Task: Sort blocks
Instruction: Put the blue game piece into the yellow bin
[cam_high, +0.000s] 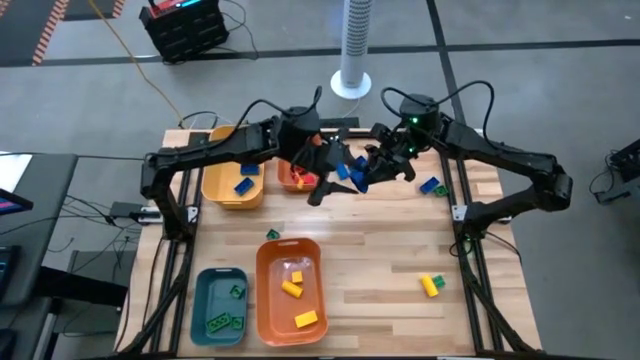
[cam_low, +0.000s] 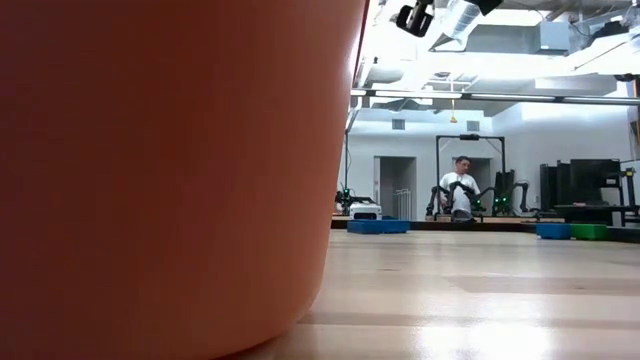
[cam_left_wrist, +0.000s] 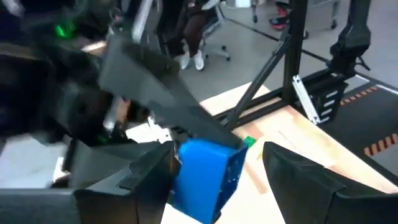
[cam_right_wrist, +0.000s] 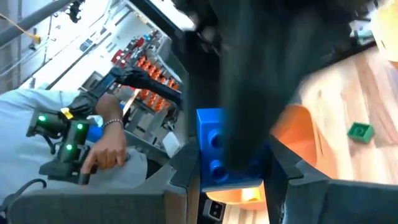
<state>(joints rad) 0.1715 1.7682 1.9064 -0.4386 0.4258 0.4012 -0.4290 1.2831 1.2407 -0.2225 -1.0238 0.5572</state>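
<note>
Item: sorted blocks, near edge of surface (cam_high: 400, 250): yellow in orange bin (cam_high: 290, 290), green in teal bin (cam_high: 220, 303). Farther, mid-air: blue block (cam_left_wrist: 205, 177) pinched by right claw (cam_high: 362, 178); left claw (cam_high: 335, 172) spread wide around it, apparently for handover.

— Left gripper (cam_high: 335, 172)?
— Raised mid-table at the far side, fingers (cam_left_wrist: 298, 180) spread apart.
— Right gripper (cam_high: 372, 168)?
— Facing it, nearly touching, clamped on a blue block (cam_right_wrist: 214, 149).
</note>
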